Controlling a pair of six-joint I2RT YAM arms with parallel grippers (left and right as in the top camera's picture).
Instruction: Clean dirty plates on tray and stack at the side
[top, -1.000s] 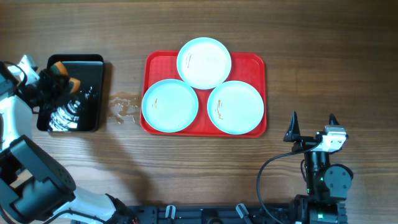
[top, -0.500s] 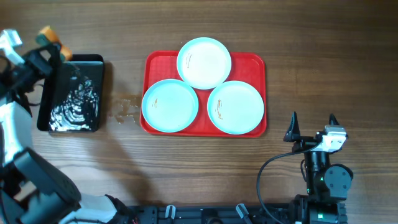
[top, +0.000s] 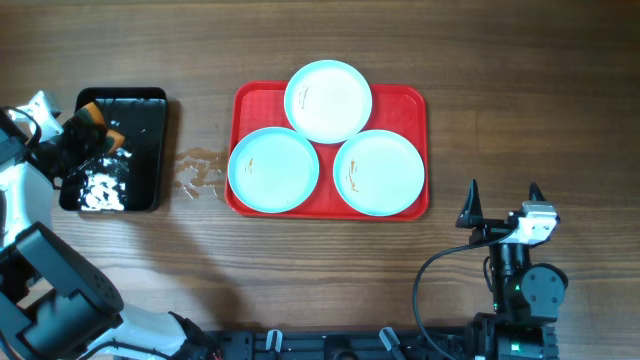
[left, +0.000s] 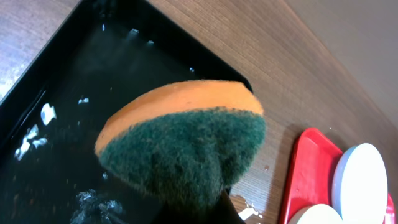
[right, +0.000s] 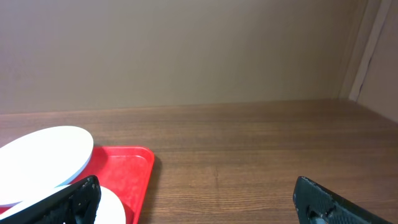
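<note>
Three pale-blue plates lie on the red tray (top: 410, 96): one at the back (top: 328, 100), one front left (top: 273, 169), one front right (top: 378, 172), each with small orange-brown smears. My left gripper (top: 88, 130) is shut on an orange and green sponge (left: 186, 146), held over the black tray (top: 150, 150) at the far left. My right gripper (top: 502, 203) is open and empty, near the front edge, right of the red tray. The red tray's corner (right: 134, 165) and two plates show in the right wrist view.
The black tray holds water and white foam (top: 100, 190). A small wet patch (top: 200, 172) lies on the wood between the black tray and the red tray. Bare wooden table lies to the right of the red tray.
My left gripper with the sponge rose to the black tray's back left corner, then came back down over the tray. The foam shifted. The right arm has not moved.
</note>
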